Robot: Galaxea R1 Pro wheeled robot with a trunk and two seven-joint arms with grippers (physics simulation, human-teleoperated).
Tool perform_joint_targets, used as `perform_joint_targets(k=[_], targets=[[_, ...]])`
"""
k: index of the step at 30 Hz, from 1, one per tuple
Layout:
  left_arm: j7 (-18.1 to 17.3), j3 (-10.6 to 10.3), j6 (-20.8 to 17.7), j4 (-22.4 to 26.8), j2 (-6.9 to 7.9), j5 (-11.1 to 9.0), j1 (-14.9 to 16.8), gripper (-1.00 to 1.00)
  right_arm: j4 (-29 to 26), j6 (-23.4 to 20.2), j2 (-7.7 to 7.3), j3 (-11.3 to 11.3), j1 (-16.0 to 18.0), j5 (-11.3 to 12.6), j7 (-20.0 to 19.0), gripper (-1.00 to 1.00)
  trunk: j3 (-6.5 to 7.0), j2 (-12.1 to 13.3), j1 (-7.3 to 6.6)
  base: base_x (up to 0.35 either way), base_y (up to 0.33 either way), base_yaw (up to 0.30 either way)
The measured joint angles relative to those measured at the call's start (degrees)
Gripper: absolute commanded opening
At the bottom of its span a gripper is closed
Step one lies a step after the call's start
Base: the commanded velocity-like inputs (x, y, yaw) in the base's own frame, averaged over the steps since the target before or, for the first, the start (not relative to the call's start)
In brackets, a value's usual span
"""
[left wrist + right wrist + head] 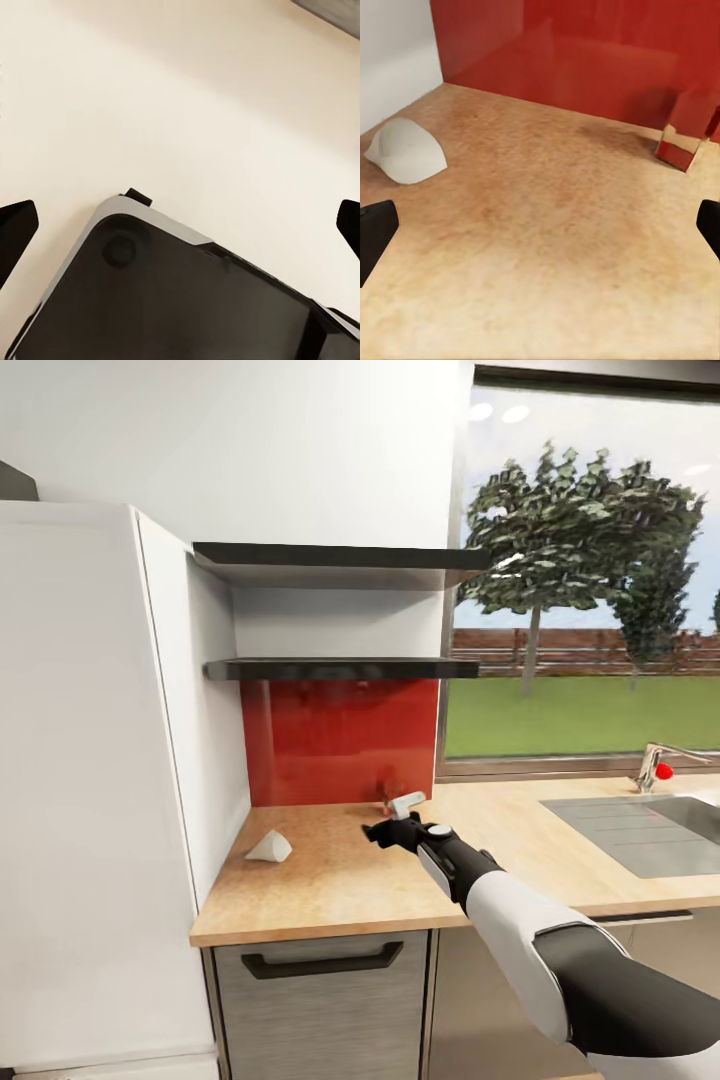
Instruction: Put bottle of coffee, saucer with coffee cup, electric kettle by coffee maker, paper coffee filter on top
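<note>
The paper coffee filter [268, 847], a pale cone, lies on its side on the kitchen countertop [330, 900] near the left wall. My right gripper [385, 830] hovers low over the worktop, to the right of the filter and apart from it. In the right wrist view its dark fingertips [375, 234] stand wide apart and open, with the filter [406, 150] ahead and nothing between them. The kitchen shelf [340, 669] above the red backsplash looks bare. My left gripper [180, 225] is open over a pale floor. The coffee maker, bottle of coffee, saucer, coffee cup and electric kettle are out of view.
A small white-and-red object [402, 802] lies by the red backsplash [340, 740], just beyond my right gripper, and appears in the right wrist view as well [681, 146]. A steel sink [640, 830] with a faucet [655, 762] is at the right. A tall white cabinet [90, 780] bounds the left.
</note>
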State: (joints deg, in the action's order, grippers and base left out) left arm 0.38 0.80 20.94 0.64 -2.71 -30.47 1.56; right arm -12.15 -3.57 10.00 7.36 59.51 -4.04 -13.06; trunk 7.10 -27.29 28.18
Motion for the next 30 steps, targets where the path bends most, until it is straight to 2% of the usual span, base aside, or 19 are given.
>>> perform_joint_targets(k=[4, 11, 17, 23, 26, 30], targets=[[0.1, 0.0, 0.1, 0.0, -0.04, -0.1, 0.0, 1.0, 0.4, -0.2, 0.0, 0.0, 0.0, 1.0, -0.2, 1.0, -0.03, 0.0, 0.0, 0.0, 0.0, 0.202], [0.1, -0.1, 0.3, 0.0, -0.23, -0.1, 0.0, 1.0, 1.2, 0.4, 0.0, -0.1, 0.0, 1.4, -0.3, 1.0, -0.24, 0.0, 0.0, 0.0, 0.0, 0.217], [0.0, -0.1, 0.4, 0.0, -0.15, -0.1, 0.0, 1.0, 1.3, 3.0, 0.0, -0.1, 0.0, 1.5, -0.4, 1.0, -0.3, 0.0, 0.0, 0.0, 0.0, 0.036], [0.0, -0.1, 0.3, 0.0, -0.15, -0.1, 0.0, 1.0, 1.3, 3.5, 0.0, -0.1, 0.0, 1.5, -0.4, 1.0, -0.31, 0.0, 0.0, 0.029, 0.009, 0.003], [0.0, -0.2, 0.4, 0.1, -0.08, -0.1, 0.0, 1.0, 1.4, -0.8, 0.0, -0.4, 0.0, 2.7, -2.2, 1.0, -0.31, 0.0, -0.03, 0.238, 0.083, 0.0], [0.0, -0.2, 0.4, 0.1, -0.06, -0.1, 0.0, 1.0, 1.3, -12.6, 0.0, -0.9, 0.0, 7.8, -8.0, 1.0, -0.31, 0.0, -0.03, 0.294, 0.111, 0.0]])
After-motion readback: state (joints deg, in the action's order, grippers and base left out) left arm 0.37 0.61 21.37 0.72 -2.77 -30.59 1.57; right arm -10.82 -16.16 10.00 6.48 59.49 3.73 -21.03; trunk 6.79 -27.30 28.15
